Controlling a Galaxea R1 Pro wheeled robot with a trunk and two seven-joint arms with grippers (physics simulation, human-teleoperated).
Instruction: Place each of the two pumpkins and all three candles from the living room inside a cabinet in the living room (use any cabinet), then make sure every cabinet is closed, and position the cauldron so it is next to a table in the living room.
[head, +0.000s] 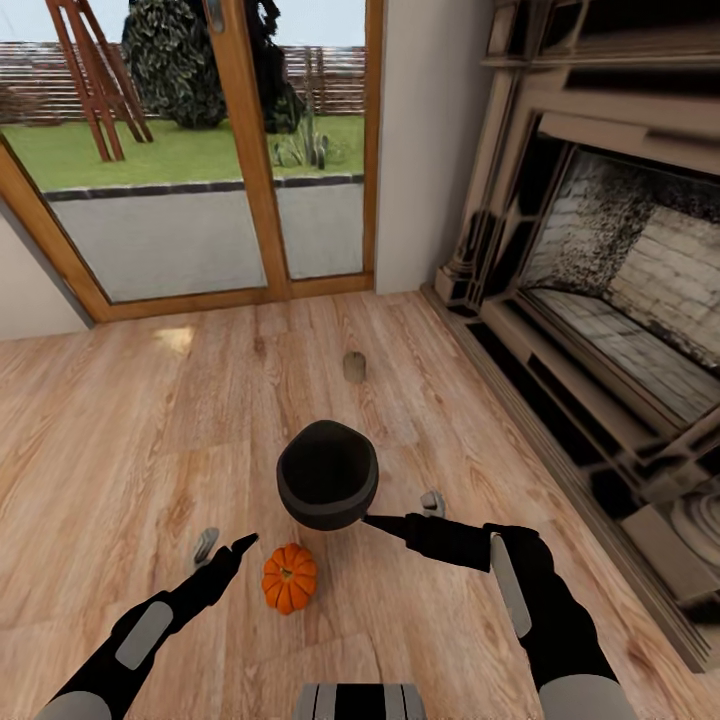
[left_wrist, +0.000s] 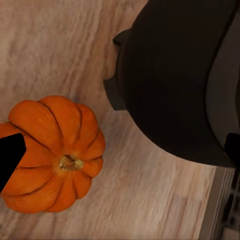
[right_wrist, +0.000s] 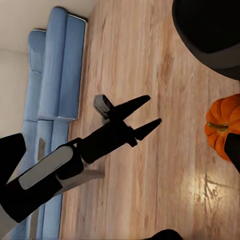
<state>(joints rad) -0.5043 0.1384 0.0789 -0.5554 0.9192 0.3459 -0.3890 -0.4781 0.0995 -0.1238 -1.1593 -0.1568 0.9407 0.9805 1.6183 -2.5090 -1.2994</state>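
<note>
Setting: a room with a light wood plank floor (head: 150, 420), a wood-framed glass door (head: 240, 150) giving onto a lawn, and a stone fireplace (head: 600, 300) along the robot's right side. The right wrist view shows a blue sofa (right_wrist: 55, 75) against a pale wall.

Cauldron (head: 327, 475): matte black, rounded, upright on the floor directly ahead of the robot, between the two arms.

Pumpkin (head: 289, 577): bright orange, ribbed, stem up. It sits on the floor just beside the cauldron, on the side nearer the robot. In the left wrist view the pumpkin (left_wrist: 52, 152) and the cauldron (left_wrist: 175, 80) are separated by a narrow strip of floor.

Candle (head: 354, 367): a short tan cylinder on the floor beyond the cauldron, well apart from it, toward the door.

Left gripper (head: 228, 553): low over the floor, just left of the pumpkin, not touching it. The right wrist view shows its fingers (right_wrist: 135, 106) apart, with nothing between them.

Right gripper (head: 400, 515): at the cauldron's lower right side, one dark finger reaching up to the pot's wall. Whether its fingers are apart or together cannot be determined.
</note>
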